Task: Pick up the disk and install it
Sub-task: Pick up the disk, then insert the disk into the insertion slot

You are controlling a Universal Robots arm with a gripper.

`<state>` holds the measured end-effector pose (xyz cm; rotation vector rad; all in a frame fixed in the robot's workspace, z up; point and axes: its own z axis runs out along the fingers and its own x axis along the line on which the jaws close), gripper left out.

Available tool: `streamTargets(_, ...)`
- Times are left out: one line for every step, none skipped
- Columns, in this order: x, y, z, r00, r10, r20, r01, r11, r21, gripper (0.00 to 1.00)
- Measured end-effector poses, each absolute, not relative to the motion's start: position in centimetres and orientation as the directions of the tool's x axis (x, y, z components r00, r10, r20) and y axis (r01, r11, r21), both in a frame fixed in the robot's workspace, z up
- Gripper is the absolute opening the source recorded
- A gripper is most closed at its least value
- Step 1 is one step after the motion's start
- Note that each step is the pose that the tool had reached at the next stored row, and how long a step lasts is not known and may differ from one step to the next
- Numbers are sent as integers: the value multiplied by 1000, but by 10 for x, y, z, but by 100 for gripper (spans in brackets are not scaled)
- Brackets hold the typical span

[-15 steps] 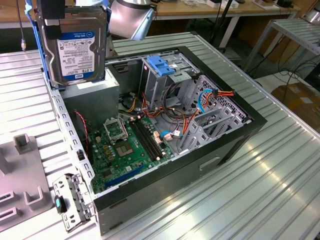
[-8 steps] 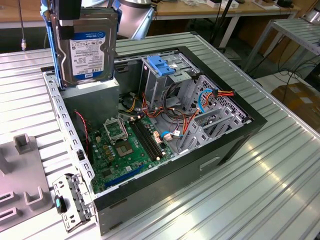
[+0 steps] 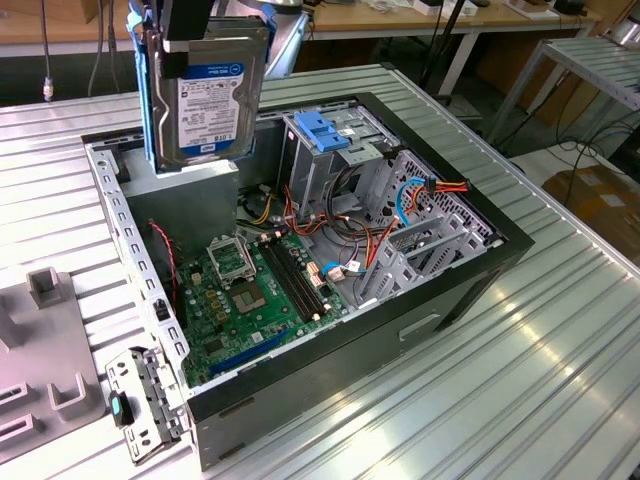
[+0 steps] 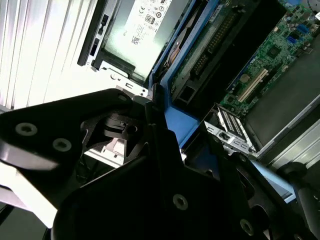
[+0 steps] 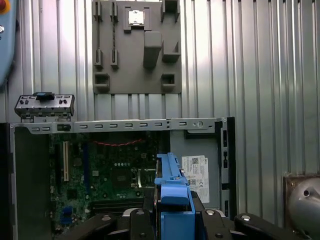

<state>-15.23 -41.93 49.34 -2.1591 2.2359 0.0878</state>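
In the exterior view the disk [image 3: 212, 100], a silver hard drive with a white and blue label and blue side rails, hangs upright above the back left corner of the open computer case [image 3: 400, 330]. My gripper [image 3: 195, 28] is shut on its upper end. In the first wrist view the disk's blue rail [image 5: 172, 192] stands edge-on between my black fingers [image 5: 135, 225]. In the second wrist view the blue rail [image 4: 172, 107] runs past the dark gripper body. Below the disk lies the grey power supply [image 3: 190, 205] with its white sticker.
Inside the case sit the green motherboard [image 3: 250, 290], coloured cables and a metal drive cage topped by a blue bracket [image 3: 325, 130]. A loose metal bracket [image 3: 140, 400] leans at the case's near corner. A grey fixture plate [image 5: 136, 47] lies on the ribbed metal table.
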Motion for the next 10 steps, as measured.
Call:
streamTargets(-150, -420, 493, -35, -997, -62, -999, 34, 18, 37)
streamTargets(-146, -420, 493, -35, -997, -62, -999, 34, 18, 37)
streamTargets(-144, -420, 493, -35, -997, -62, -999, 34, 18, 37)
streamTargets(-143, -420, 493, -35, -997, -62, -999, 34, 18, 37)
streamTargets(-143, -420, 493, -35, -997, -62, -999, 34, 18, 37)
streamTargets(-143, -420, 493, -36, -997, -62, -999, 34, 18, 37)
streamTargets(-142, -420, 493, -36, -997, -62, -999, 34, 18, 37)
streamTargets(-142, -420, 493, -35, -997, -62, -999, 34, 18, 37)
streamTargets(-142, -420, 493, -35, -997, -62, -999, 34, 18, 37)
streamTargets(-142, -420, 493, -35, -997, -62, -999, 34, 18, 37)
